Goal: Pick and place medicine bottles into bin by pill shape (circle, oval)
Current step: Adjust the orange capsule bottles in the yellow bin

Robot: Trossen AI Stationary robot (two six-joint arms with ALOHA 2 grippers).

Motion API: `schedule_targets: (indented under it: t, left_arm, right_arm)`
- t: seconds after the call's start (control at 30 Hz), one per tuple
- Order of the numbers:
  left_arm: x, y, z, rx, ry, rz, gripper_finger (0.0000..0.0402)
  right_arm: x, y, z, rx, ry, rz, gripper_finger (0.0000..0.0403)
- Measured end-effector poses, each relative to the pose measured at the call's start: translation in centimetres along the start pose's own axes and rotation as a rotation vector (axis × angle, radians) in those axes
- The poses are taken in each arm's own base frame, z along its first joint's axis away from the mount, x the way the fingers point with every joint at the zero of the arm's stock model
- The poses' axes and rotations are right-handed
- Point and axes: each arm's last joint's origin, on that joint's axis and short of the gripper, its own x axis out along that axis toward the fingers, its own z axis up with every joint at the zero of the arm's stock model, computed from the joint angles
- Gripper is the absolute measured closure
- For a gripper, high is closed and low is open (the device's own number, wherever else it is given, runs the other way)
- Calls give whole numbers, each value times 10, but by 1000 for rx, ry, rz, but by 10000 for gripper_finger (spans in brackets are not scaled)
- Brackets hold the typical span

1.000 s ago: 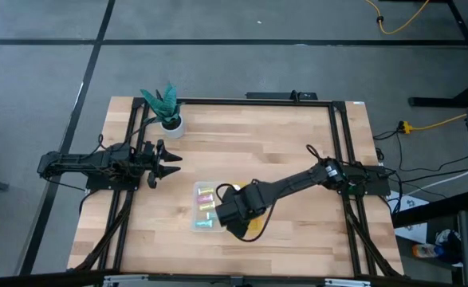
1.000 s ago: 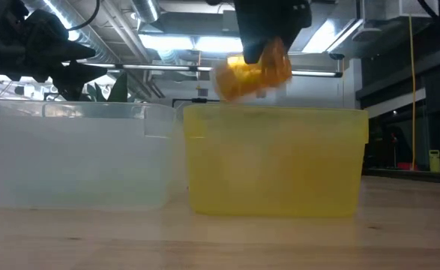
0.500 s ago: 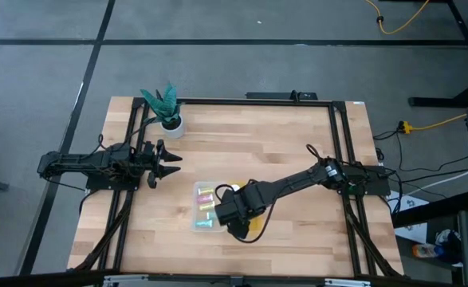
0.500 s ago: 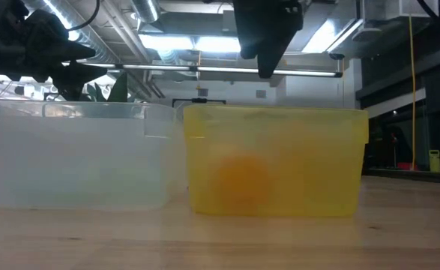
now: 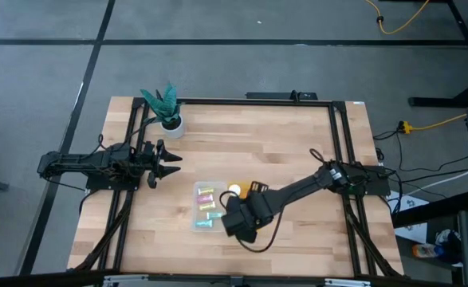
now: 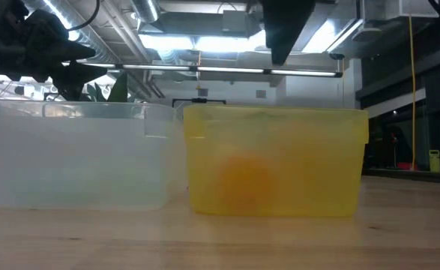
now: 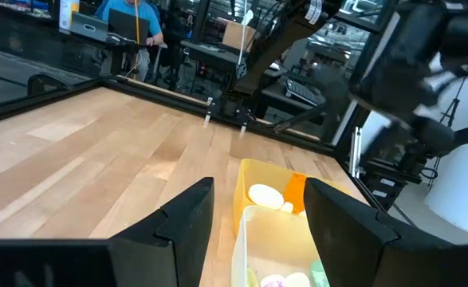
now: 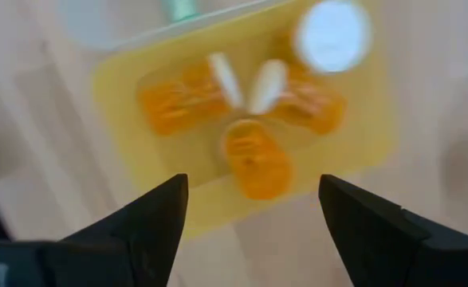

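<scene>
Since last frame I'm seeing the right gripper (image 8: pixel 249 209) pulling off, fingers spread | dropped orange bottle (image 8: pixel 255 159) is lying in the yellow bin (image 6: pixel 276 161) | left gripper (image 7: pixel 253 209) is idling open over the worktop (image 5: pixel 289 143)

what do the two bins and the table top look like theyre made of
Yellow bin: likely translucent plastic; an orange bottle shows as a blur through its wall. Clear bin: frosted, see-through plastic by the look. Table top: pale wood in joined strips, grain visible, smooth matte finish; solid or veneer can't be told.
</scene>
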Motion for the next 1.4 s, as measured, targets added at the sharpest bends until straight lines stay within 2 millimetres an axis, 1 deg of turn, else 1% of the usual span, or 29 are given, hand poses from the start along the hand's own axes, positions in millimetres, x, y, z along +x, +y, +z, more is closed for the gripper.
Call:
schedule_targets:
  t: [0.07, 0.13, 0.33, 0.43, 0.7, 0.73, 0.8, 0.93, 1.03, 1.1, 1.13, 1.23, 1.27, 1.33, 1.4]
  left_arm:
    - [0, 0, 0, 0, 0, 0, 211]
    - [0, 0, 0, 1, 0, 0, 211]
    - [0, 0, 0, 2, 0, 0, 211]
    - [0, 0, 0, 2, 0, 0, 211]
    - [0, 0, 0, 2, 0, 0, 211]
    - [0, 0, 0, 2, 0, 0, 211]
    - [0, 0, 0, 2, 0, 0, 211]
    - [0, 0, 0, 2, 0, 0, 211]
    - [0, 0, 0, 2, 0, 0, 211]
    - [0, 0, 0, 2, 0, 0, 211]
    - [0, 0, 0, 2, 0, 0, 211]
    - [0, 0, 0, 2, 0, 0, 211]
    - [0, 0, 0, 1, 0, 0, 211]
    - [0, 0, 0, 1, 0, 1, 211]
    - [0, 0, 0, 1, 0, 1, 211]
  right_arm:
    - [-9, -6, -4, 21, -25, -53, 119]
    - [-14, -10, -5, 45, -48, -82, 119]
    - [-15, -10, -4, 68, -63, -90, 119]
    - [-16, -4, -4, 73, -121, -94, 119]
    - [-20, 13, 15, 125, -299, 105, 119]
    - [-20, 15, 17, 107, -317, 120, 119]
    - [-21, 15, 18, 19, -328, 119, 119]
    - [-19, 14, 13, -180, -262, 117, 119]
    - [-19, 15, 12, -197, -234, 164, 119]
    - [-18, 12, 9, -189, -202, 131, 119]
    - [-17, 8, 6, -174, -174, 81, 119]
    - [-14, -13, -4, -70, -36, -106, 119]
    - [-12, -15, -3, -44, -44, -118, 119]
    - [-12, -21, -2, -102, -57, -102, 119]
    - [-19, -28, -9, -119, -52, -114, 119]
